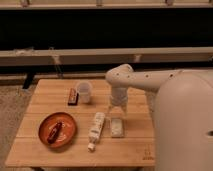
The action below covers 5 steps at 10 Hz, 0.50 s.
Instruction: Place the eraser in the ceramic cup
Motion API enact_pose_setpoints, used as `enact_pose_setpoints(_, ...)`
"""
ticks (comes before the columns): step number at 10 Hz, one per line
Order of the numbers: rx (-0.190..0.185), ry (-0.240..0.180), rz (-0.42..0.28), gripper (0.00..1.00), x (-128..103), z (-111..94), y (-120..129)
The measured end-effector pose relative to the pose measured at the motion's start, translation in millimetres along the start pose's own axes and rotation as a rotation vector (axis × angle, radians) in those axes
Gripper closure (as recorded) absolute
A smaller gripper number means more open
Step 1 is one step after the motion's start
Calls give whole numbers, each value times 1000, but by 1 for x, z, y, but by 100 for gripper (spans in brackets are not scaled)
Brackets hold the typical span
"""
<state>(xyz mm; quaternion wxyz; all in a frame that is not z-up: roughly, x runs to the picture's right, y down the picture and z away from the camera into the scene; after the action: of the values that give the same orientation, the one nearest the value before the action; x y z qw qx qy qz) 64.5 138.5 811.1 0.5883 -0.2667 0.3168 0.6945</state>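
The eraser [117,129], a small pale block with rounded corners, lies flat on the wooden worktop [134,146], a little to the right of its middle. The gripper [116,114] is at 12 o'clock from it, pointing down over the block's far edge. It does not touch the eraser, and it is released, not clenched. The white arm [145,79] reaches in from 3 o'clock, bends at a rounded joint above the worktop and drops straight down to the gripper.

Just beside the eraser, at 9 o'clock, lies a longer, narrow white tube [96,130], its length running from about 12 to 6 o'clock with a slight tilt. The two look apart, with a thin strip of wood between them.

The ceramic cup [84,92] stands upright at about 10 o'clock from the eraser, near the worktop's far edge and well apart from the block. A small dark bar [73,96] lies just beside the cup at 9 o'clock.

An orange plate [66,138] sits at 9 o'clock from the tube, towards the worktop's left end, with a reddish-brown oblong item [54,131] lying on it.
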Motion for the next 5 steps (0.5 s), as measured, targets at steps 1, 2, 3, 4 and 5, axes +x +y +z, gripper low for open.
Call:
enact_pose_setpoints(1,7,23,-8,35,6,9,-3)
enact_pose_setpoints(2,10,33,-9,35,8,13,-6)
enact_pose_setpoints(3,12,49,-13,35,12,20,-11)
enact_pose_setpoints(4,9,64,-25,35,16,28,-13)
enact_pose_setpoints(5,2,74,-39,35,20,35,-14)
